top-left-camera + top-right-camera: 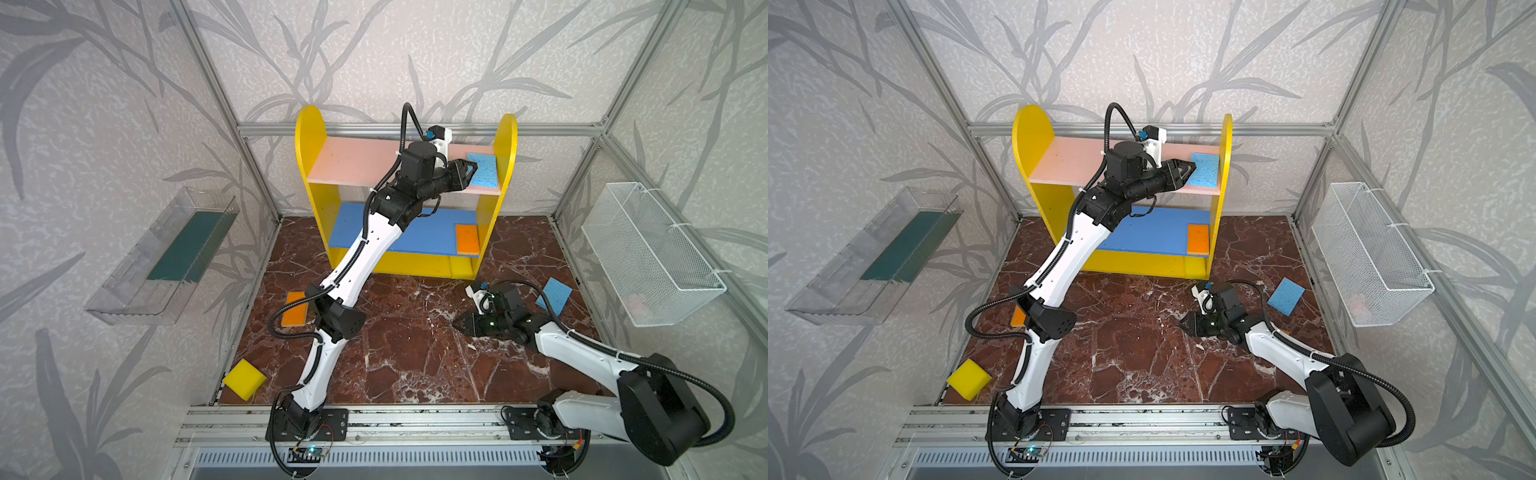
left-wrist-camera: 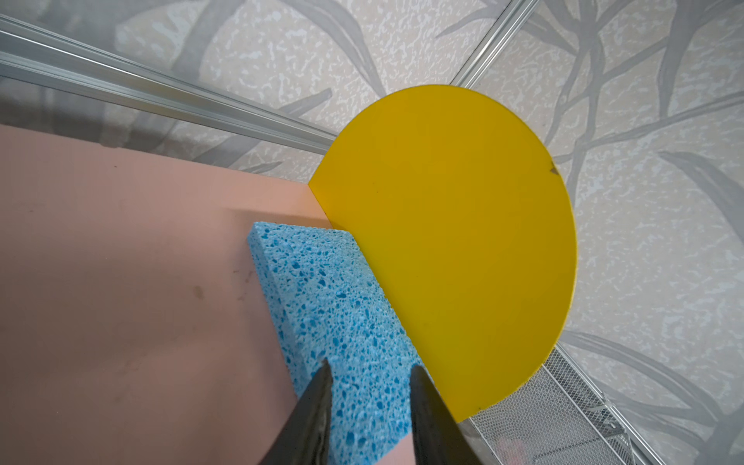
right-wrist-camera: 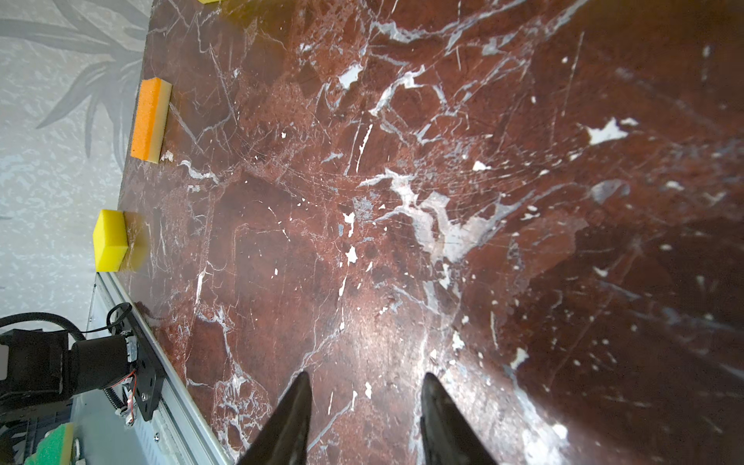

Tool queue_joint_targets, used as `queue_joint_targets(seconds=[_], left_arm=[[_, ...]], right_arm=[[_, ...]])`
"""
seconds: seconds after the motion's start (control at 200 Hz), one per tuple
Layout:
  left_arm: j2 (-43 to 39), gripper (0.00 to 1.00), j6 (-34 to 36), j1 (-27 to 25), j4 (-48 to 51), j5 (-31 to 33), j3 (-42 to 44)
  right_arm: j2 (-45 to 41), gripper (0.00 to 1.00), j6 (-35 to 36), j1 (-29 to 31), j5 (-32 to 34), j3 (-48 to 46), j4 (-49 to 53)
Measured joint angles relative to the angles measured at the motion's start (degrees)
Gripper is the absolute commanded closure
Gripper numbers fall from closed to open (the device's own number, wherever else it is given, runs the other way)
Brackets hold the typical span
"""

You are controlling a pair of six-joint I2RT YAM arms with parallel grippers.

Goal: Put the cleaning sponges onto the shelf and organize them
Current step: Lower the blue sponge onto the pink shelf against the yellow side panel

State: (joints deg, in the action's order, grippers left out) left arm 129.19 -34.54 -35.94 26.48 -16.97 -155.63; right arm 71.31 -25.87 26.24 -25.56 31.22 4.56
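My left gripper (image 2: 370, 366) is up at the pink board (image 1: 353, 162) of the shelf (image 1: 309, 137), at its right end. The jaws stand apart, and between them I see the porous face of a light blue sponge (image 2: 334, 298). It lies flat on that board, one long edge against the yellow side panel (image 2: 443, 241). Whether my tips touch the foam, I cannot tell.

My right gripper (image 3: 366, 376) hangs low over the marble floor (image 3: 402, 201). Its jaws are also apart, with nothing between them.

On the blue board (image 1: 395, 237) an orange sponge (image 1: 467, 239) lies at the right end. Under it a yellow block (image 1: 460, 266) sits in the bottom compartment, and only its front shows.

Three more pads lie on the floor:
- A second blue sponge (image 1: 555, 295) is behind my right arm, with a cable crossing it.
- A second orange sponge (image 1: 295, 309) is on the left, partly covered by my left arm.
- A second yellow block (image 1: 244, 379) is at the front left corner.

Some things are hard to make out:
- Something pale pink (image 1: 636, 306) lies in the wire basket (image 1: 648, 249), too blurred to name.
- A dark green strip (image 1: 187, 245) lies in the clear tray (image 1: 124, 291).
- A green thing (image 3: 56, 443) is cut off at the corner of the right wrist view.
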Motion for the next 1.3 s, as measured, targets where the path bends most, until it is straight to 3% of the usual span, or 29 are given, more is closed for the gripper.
queue_joint_targets(seconds=[0.34, 0.865, 1.179, 1.299], left_arm=[[-0.1, 0.6, 0.3, 0.0, -0.3, 1.2, 0.1], [-0.6, 0.59, 7.1, -6.7, 5.3, 14.8, 0.1], [-0.7, 0.58, 7.6, -8.1, 5.6, 18.2, 0.4], [-3.2, 0.54, 7.5, -8.1, 4.4, 19.6, 4.7]], right_arm=[[-2.3, 0.55, 0.0, 0.0, 0.8, 0.0, 0.7], [-4.8, 0.55, -0.1, 0.0, 1.7, -2.1, 0.1], [-5.6, 0.54, -0.5, 0.0, 0.9, -2.5, -0.4], [-6.1, 0.52, -0.5, 0.0, 0.9, -2.5, -0.4]])
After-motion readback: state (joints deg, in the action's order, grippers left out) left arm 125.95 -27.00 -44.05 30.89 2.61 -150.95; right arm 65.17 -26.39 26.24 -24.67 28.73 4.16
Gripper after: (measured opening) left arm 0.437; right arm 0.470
